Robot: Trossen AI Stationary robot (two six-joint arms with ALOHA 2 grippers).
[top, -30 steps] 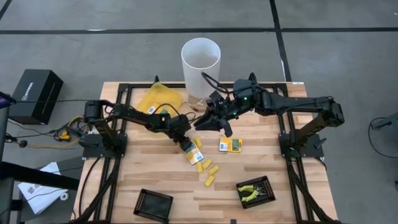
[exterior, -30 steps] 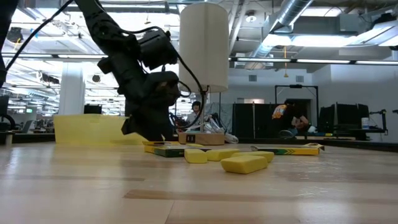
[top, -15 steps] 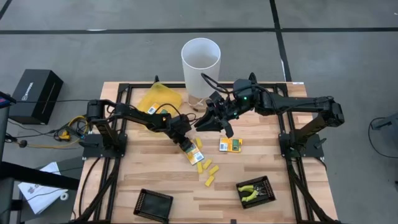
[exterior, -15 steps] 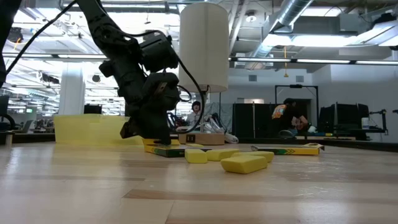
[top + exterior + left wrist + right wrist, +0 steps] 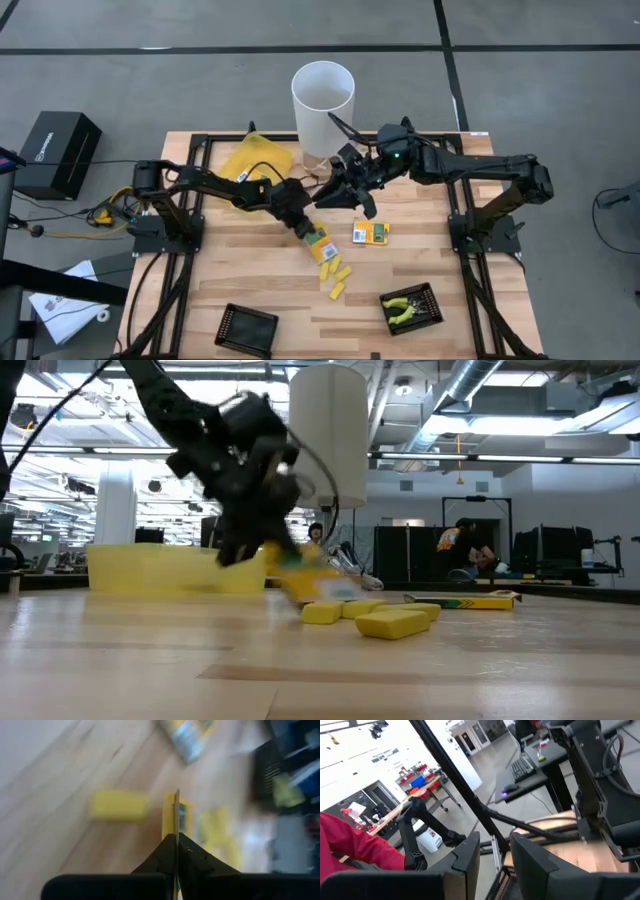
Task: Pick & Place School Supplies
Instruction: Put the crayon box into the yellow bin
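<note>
Item: flat yellow-orange packet with green-white label (image 5: 318, 239), pinched edge-on in your left gripper (image 5: 303, 229), jaws closed thin on it, raised just off the wooden tabletop (image 5: 240, 280) above the short yellow oblong pieces (image 5: 338, 278). Keep it level; lift clear before travelling. Right gripper (image 5: 338, 192): empty, fingers parted, near the white cylinder (image 5: 322, 110).

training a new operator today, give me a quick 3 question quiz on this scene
1. True or false: the left gripper is shut on a flat packet.
2. Which tray holds the plier-like tools? A) tray with tools on the right arm's side B) empty tray
3. Fill in: the white cylinder stands at the table's ___ edge, seen from the high view.

Key: 1 true; 2 A; 3 far
</note>
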